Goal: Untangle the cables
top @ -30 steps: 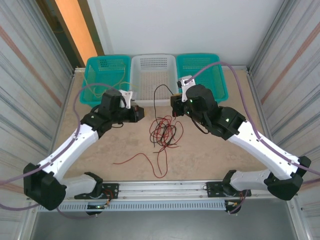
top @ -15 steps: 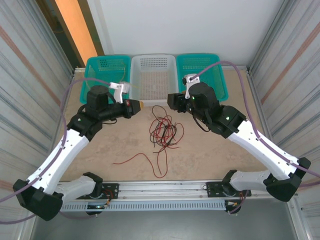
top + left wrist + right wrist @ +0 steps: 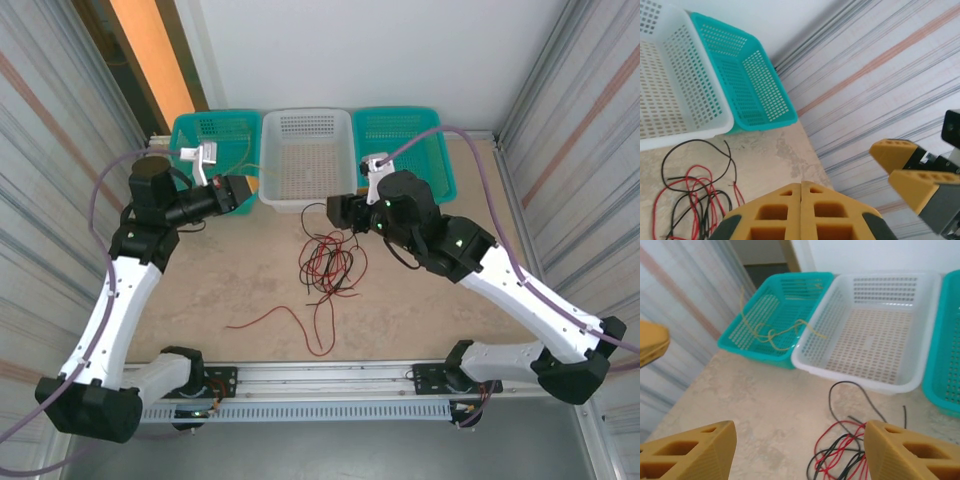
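**Cables loose on the worktop, both tools clear of them**

Position of cables: the red and black cables [image 3: 327,262] lie in one loose tangle on the worktop [image 3: 220,290], about mid-table and just in front of the white basket [image 3: 307,113]. A black loop at the top of the tangle reaches toward that basket's near wall. A single red strand [image 3: 270,318] trails out of the tangle toward the near left, lying flat. A yellow cable [image 3: 772,331] lies apart from the rest, inside the left teal basket [image 3: 740,335]. The right teal basket [image 3: 398,112] stands on the other side of the white one.

Left arm: the left tool [image 3: 244,191] is held above the worktop in front of the left teal basket, pointing right, well to the left of the tangle. In the left wrist view its two yellow fingers [image 3: 770,215] are pressed flat together with nothing between them. The tangle shows below and to one side.

Right arm: the right tool [image 3: 334,210] sits over the far edge of the tangle, pointing left. In the right wrist view its fingers [image 3: 695,450] stand wide apart and hold nothing. The cables lie on the worktop below the gap, untouched.

The two tools face one another, well apart.
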You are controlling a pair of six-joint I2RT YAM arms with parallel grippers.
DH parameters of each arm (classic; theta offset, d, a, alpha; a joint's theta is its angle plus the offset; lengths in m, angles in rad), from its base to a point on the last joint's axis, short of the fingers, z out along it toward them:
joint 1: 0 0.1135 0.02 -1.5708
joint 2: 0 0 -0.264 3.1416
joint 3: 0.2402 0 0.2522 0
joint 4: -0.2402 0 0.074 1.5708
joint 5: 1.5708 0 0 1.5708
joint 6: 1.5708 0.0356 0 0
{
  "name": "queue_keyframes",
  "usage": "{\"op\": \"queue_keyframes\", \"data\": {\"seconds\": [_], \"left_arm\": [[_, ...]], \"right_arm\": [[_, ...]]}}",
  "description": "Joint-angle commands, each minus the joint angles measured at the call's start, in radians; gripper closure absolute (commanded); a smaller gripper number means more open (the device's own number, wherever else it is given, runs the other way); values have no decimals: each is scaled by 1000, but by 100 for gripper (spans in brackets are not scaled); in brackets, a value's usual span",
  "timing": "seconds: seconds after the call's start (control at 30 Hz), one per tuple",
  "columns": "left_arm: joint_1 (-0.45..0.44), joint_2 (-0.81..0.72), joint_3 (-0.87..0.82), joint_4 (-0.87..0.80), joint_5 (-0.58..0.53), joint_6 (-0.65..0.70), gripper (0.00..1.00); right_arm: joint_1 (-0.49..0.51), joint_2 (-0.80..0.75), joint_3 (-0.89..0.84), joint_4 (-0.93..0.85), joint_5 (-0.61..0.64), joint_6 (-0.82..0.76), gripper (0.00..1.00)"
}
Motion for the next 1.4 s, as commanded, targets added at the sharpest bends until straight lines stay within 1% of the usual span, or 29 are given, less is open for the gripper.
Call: {"op": "queue_keyframes", "data": {"seconds": [0.0, 0.13, 0.2, 0.27, 0.33, 0.4, 0.47, 0.53, 0.57, 0.6, 0.67, 0.73, 0.8, 0.9, 1.0, 1.07, 1.23, 1.27, 1.3, 1.37], "left_arm": [[7, 8, 33, 49, 61, -31, 100], [7, 20, 22, 39, 67, -32, 100], [6, 17, -9, 37, 78, -30, 100], [5, 0, -54, 27, 71, -20, 100], [5, -22, -111, 21, 56, -14, 100], [5, -47, -165, -12, 38, 1, 100], [5, -70, -215, -35, 23, 6, 100], [2, -92, -259, -67, 6, 16, 94], [-3, -105, -280, -93, -14, 27, 93], [-9, -118, -298, -117, -31, 36, 92], [-22, -139, -331, -150, -57, 50, 90], [-43, -156, -366, -166, -79, 48, 83], [-85, -162, -403, -170, -118, 40, 69], [-156, -148, -426, -201, -180, 57, 53], [-222, -131, -421, -271, -268, 91, 46], [-247, -125, -417, -305, -305, 101, 45], [-257, -131, -418, -332, -318, 105, 43], [-257, -132, -419, -333, -321, 105, 43], [-258, -132, -418, -332, -320, 106, 42], [-258, -124, -415, -328, -327, 108, 42]], "right_arm": [[20, 7, 30, -1, 14, -28, 32], [-20, 76, 23, -38, 36, 40, 31], [-60, 126, 7, -46, -15, 106, 32], [-85, 175, -22, -17, -73, 167, 32], [-89, 238, -62, 51, -115, 228, 33], [-85, 326, -68, 100, -152, 249, 37], [-67, 425, -36, 86, -95, 223, 38], [-72, 508, 6, 45, -52, 193, 41], [-73, 541, 29, 17, -3, 171, 41], [-74, 563, 45, -7, 53, 148, 41], [-101, 581, 53, -28, 92, 103, 40], [-146, 587, 46, -38, 74, 75, 40], [-192, 594, 41, -57, 48, 49, 42], [-220, 604, 23, -49, 5, -9, 42], [-228, 647, 35, -46, -45, -54, 44], [-228, 679, 49, -44, -29, -72, 45], [-251, 745, 89, -20, -9, -98, 58], [-256, 756, 100, -16, -4, -104, 62], [-260, 763, 108, -16, -4, -108, 70], [-261, 764, 126, -29, -12, -112, 93]]}}
